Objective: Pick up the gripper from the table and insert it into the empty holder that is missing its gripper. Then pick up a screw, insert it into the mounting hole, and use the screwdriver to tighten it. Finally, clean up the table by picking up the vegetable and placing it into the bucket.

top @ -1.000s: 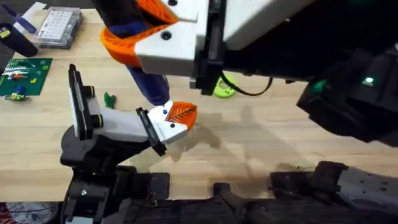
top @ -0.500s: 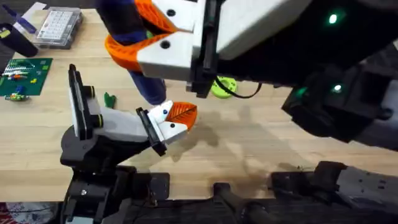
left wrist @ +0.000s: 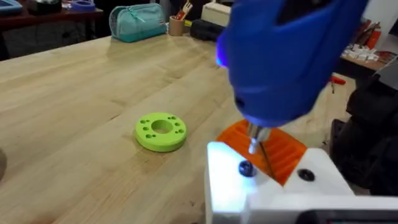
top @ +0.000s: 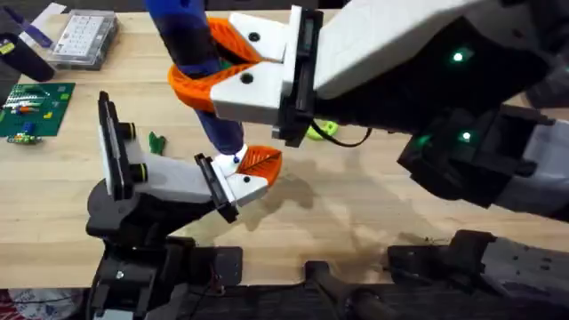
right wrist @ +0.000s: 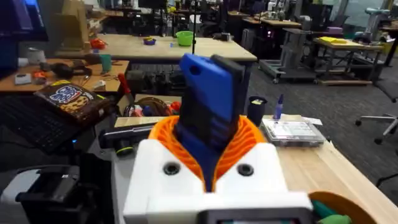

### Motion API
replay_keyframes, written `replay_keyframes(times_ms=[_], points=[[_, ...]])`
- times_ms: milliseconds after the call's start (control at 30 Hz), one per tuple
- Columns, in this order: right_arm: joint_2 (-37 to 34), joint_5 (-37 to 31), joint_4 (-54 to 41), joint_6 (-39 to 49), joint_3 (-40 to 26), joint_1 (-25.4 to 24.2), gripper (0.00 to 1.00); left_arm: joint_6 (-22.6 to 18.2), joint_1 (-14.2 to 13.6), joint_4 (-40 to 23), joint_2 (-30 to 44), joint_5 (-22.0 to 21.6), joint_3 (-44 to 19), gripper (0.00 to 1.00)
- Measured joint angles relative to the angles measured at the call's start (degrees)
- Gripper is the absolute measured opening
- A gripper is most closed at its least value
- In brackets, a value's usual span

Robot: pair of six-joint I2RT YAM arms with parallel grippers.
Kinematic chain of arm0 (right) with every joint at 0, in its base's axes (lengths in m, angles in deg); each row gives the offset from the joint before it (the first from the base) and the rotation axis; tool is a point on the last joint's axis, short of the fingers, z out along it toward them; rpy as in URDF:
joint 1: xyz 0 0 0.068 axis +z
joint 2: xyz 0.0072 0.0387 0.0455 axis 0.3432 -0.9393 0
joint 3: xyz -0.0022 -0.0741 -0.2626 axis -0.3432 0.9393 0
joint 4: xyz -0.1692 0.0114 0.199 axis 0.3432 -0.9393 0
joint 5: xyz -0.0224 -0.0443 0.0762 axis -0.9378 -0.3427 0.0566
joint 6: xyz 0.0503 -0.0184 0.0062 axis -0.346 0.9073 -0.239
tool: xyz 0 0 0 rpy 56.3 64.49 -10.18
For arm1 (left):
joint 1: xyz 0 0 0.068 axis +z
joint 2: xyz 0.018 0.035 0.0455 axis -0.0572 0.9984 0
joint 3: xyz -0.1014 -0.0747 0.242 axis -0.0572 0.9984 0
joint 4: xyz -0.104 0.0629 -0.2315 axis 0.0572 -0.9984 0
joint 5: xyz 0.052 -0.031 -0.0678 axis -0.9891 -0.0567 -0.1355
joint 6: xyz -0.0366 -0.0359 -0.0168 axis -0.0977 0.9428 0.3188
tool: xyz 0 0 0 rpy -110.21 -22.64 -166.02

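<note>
my table (top: 373, 204) is pale wood with a visible grain. beyond it the room opens into a workshop: a long wooden workbench (right wrist: 155, 43) far off, carrying a green bowl (right wrist: 184, 38), more benches (right wrist: 348, 53) to the right on grey carpet floor (right wrist: 336, 106). a teal pouch (left wrist: 138, 22) sits at the far edge of my table, near a cup of pens (left wrist: 178, 23).

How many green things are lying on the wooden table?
3: the tiny dark-green vegetable beside the white holder, the lime-green ring half hidden under the right arm, and the green circuit board at the left edge. More may be hidden.
</note>
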Motion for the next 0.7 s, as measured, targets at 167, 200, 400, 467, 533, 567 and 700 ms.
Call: replay_keyframes(times_ms=[167,200,400,467,533,567,700], points=[[0.0,0.0,0.0,0.0,0.0,0.0,0.029,0.0,0.0,0.0,0.0,0.0,0.0,0.004],[0.0,0.0,0.0,0.0,0.0,0.0,0.029,0.0,0.0,0.0,0.0,0.0,0.0,0.004],[0.0,0.0,0.1,0.0,0.0,0.0,0.029,0.0,0.0,0.0,0.0,0.0,0.0,0.004],[-0.1,0.0,0.1,0.0,0.0,0.0,0.029,0.0,0.0,0.0,0.0,0.0,0.0,0.004],[-0.2,0.0,0.2,-0.1,0.0,0.0,0.029,0.0,0.0,0.0,0.0,0.0,0.0,0.004],[-0.4,0.0,0.3,-0.2,0.0,0.0,0.029,0.0,0.0,0.0,0.0,0.0,0.0,0.004],[-1.2,0.0,0.3,-0.2,0.0,0.0,0.029,0.0,0.0,0.0,0.0,0.0,0.0,0.004]])
